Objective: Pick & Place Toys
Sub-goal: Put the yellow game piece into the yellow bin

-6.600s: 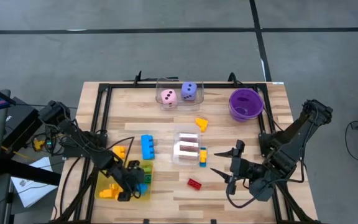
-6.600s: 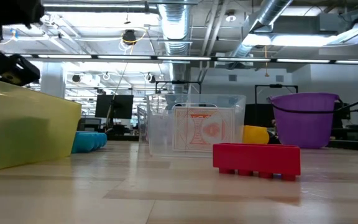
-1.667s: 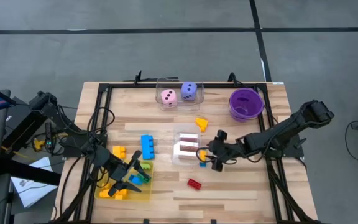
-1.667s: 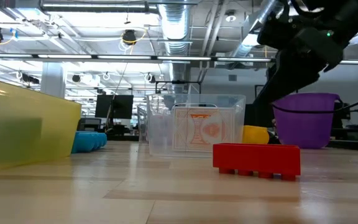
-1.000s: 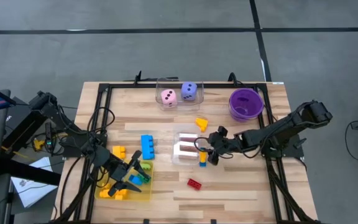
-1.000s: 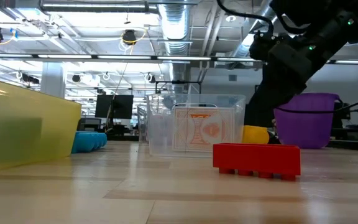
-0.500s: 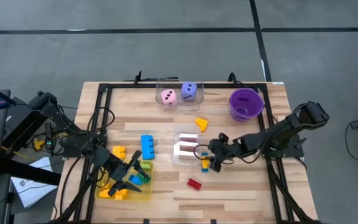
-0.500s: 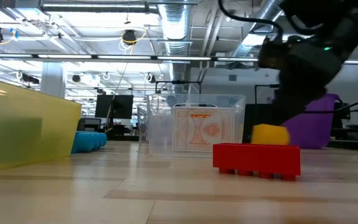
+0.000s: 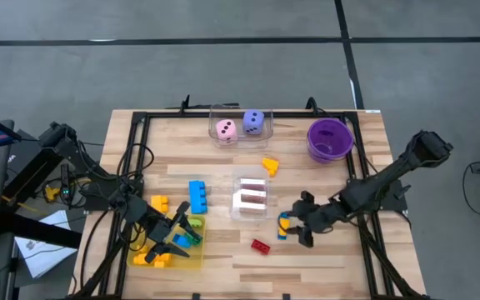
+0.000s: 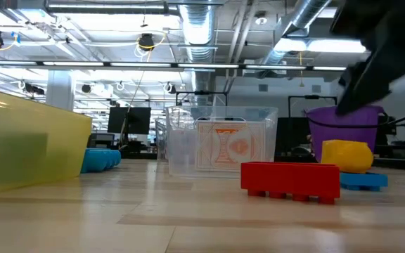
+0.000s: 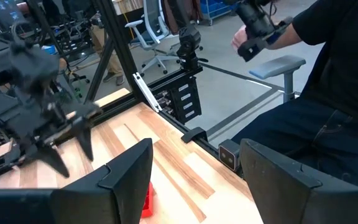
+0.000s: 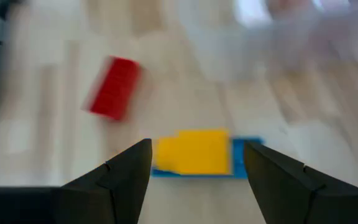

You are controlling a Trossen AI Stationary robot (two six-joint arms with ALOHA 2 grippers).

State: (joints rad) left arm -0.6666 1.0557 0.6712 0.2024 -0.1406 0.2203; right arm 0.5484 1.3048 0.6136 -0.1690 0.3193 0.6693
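At the near edge of the table, the left gripper hangs with its fingers spread apart over the yellow tray, which holds some yellow, blue and green bricks. The tray stands at the near left part of the table. A little farther in, near the middle, the red brick lies flat on the wood. Just beside it, to the right, the right gripper is low over the table with its fingers apart; between them lies the yellow and blue brick, resting on the table and not clamped. In the right wrist view this brick shows between the two dark fingers, with the red one farther off. Behind it stands the clear box with small playing cards inside. To the left of that box are the blue brick and a small yellow brick. Farther back lies the yellow shape. At the far edge, the pink die and the purple die sit in another clear box, and the purple bowl stands in the far right corner.
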